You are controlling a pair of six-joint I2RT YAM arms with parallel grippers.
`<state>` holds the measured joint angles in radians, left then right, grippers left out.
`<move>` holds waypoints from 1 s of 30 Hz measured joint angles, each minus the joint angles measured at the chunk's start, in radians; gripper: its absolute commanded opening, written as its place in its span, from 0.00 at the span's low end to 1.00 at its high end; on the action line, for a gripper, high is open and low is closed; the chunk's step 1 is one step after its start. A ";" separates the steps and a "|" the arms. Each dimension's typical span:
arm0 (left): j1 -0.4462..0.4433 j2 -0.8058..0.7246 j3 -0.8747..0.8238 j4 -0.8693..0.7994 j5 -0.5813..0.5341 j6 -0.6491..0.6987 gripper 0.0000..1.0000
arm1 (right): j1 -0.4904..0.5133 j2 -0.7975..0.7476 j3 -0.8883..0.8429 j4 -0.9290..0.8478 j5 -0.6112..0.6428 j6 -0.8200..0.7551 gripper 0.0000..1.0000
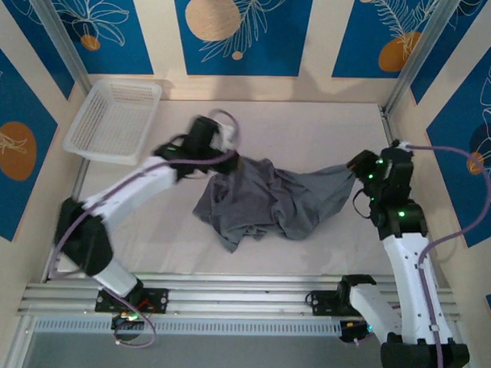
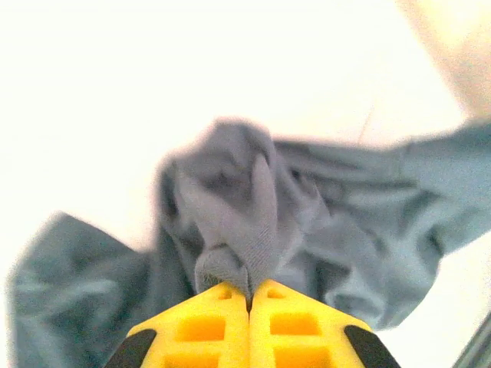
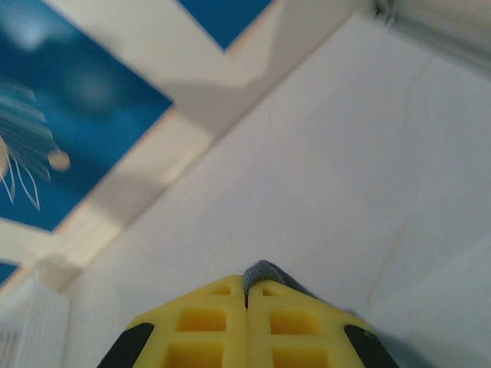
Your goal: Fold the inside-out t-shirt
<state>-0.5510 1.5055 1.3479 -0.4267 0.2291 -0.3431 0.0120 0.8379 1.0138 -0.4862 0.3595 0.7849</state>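
Note:
The slate-grey t-shirt [image 1: 265, 198] lies crumpled and bunched in the middle of the white table, stretched between both arms. My left gripper [image 1: 233, 158] is shut on the shirt's upper left edge; in the left wrist view a fold of grey cloth [image 2: 245, 222] runs into the closed yellow fingers [image 2: 201, 326]. My right gripper [image 1: 357, 170] is shut on the shirt's right corner; in the right wrist view a small roll of grey fabric [image 3: 259, 271] pokes out between the closed yellow fingers [image 3: 295, 322].
A white mesh basket [image 1: 114, 120] stands at the back left corner. Metal frame posts [image 1: 411, 56] and blue patterned walls enclose the table. An aluminium rail [image 1: 242, 293] runs along the near edge by the arm bases.

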 measured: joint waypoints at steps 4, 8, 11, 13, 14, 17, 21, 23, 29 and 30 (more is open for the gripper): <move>0.196 -0.214 0.025 0.011 0.136 -0.039 0.00 | -0.075 -0.026 0.108 0.006 0.007 0.000 0.00; 0.214 -0.285 0.030 0.047 0.287 -0.099 0.00 | -0.078 -0.048 0.160 0.010 -0.009 0.000 0.00; 0.217 -0.285 0.037 0.047 0.369 -0.150 0.00 | -0.078 -0.050 0.203 0.008 -0.011 -0.006 0.00; 0.230 -0.285 0.053 0.045 0.413 -0.196 0.00 | -0.078 -0.043 0.248 0.007 -0.006 -0.019 0.00; 0.235 -0.285 0.065 0.047 0.430 -0.213 0.00 | -0.078 -0.042 0.265 0.009 -0.001 -0.021 0.00; 0.249 -0.288 0.136 0.046 0.464 -0.260 0.00 | -0.078 -0.049 0.333 0.019 0.031 -0.039 0.00; 0.253 -0.327 0.276 0.006 0.458 -0.252 0.00 | -0.079 -0.076 0.423 0.054 0.069 -0.069 0.00; 0.253 -0.369 0.320 -0.009 0.439 -0.245 0.00 | -0.080 -0.089 0.467 0.068 0.072 -0.075 0.00; 0.253 -0.447 0.225 0.051 0.407 -0.232 0.00 | -0.080 -0.054 0.470 0.101 0.012 -0.060 0.00; 0.253 -0.437 0.175 0.072 0.402 -0.232 0.00 | -0.080 -0.032 0.445 0.102 -0.014 -0.055 0.00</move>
<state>-0.2981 1.0683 1.5227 -0.3546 0.6308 -0.5751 -0.0677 0.8062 1.4590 -0.3840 0.3450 0.7296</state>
